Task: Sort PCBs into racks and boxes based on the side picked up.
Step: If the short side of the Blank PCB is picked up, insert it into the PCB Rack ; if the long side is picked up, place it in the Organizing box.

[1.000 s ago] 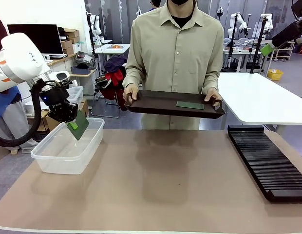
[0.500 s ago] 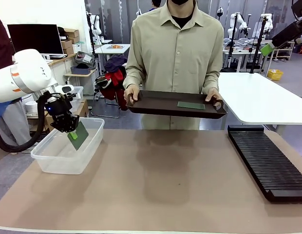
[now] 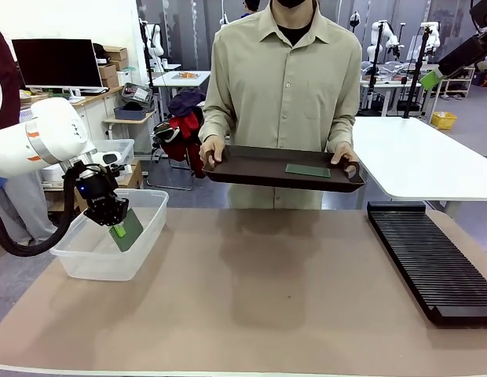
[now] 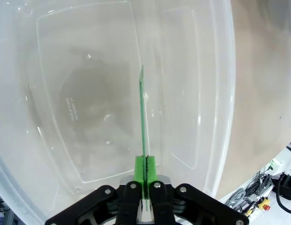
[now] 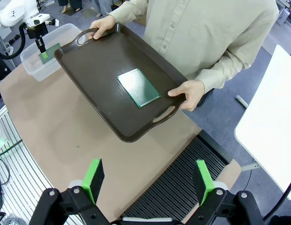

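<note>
Left gripper point(image 3: 118, 229) pinches PCB point(image 3: 130, 228) inside box point(image 3: 102, 263), 9 o'clock on desk point(image 3: 291, 314) | risk: edge-on drop may chip it.

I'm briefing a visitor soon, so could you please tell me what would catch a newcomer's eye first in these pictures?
At the left, the left gripper holds a green PCB edge-down in the clear tub. At the far side, a person holds a dark brown tray with a second PCB lying flat on it.
</note>
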Controlling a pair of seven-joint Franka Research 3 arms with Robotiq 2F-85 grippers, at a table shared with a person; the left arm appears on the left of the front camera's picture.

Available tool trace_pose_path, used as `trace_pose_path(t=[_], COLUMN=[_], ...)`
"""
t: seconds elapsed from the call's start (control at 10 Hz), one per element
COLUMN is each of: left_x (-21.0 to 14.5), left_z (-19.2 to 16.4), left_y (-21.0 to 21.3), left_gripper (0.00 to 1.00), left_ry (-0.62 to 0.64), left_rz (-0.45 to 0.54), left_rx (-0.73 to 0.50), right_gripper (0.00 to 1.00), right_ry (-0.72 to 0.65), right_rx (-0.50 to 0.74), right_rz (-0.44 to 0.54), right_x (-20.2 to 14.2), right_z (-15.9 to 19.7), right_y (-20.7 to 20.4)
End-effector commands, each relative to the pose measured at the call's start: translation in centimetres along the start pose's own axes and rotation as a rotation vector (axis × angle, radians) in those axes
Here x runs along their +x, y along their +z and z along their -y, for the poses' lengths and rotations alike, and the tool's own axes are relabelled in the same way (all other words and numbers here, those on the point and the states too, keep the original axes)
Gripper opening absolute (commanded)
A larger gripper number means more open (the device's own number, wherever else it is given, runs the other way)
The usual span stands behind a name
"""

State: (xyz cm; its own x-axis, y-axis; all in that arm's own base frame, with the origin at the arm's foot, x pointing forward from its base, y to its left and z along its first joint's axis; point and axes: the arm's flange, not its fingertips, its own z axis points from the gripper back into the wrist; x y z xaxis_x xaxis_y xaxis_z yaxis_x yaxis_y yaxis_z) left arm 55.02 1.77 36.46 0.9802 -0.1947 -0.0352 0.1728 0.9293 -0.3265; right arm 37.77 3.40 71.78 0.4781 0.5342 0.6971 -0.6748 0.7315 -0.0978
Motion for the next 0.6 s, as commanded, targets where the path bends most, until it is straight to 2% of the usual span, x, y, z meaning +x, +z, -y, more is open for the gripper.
trace_pose_path(t=[0.0,0.4,0.5], left_x=[0.3,0.7,0.6], left_z=[-0.2,-1.0,-1.3], left_y=[-0.5,-2.4,-2.3], left_gripper=[0.03,0.03,0.23], left_ry=[-0.013,-0.023,-0.022], left_rz=[0.024,-0.017,-0.016], left_rx=[-0.044,-0.036,-0.032], right_gripper=[1.0,1.0,1.0], right_ry=[0.008,0.008,0.008], right_rx=[0.006,0.006,0.006], right_rz=[-0.001,-0.001,-0.001], right_x=[-0.3,-0.3,-0.3], right_z=[-0.1,-0.1,-0.1], right_y=[-0.1,-0.1,-0.1])
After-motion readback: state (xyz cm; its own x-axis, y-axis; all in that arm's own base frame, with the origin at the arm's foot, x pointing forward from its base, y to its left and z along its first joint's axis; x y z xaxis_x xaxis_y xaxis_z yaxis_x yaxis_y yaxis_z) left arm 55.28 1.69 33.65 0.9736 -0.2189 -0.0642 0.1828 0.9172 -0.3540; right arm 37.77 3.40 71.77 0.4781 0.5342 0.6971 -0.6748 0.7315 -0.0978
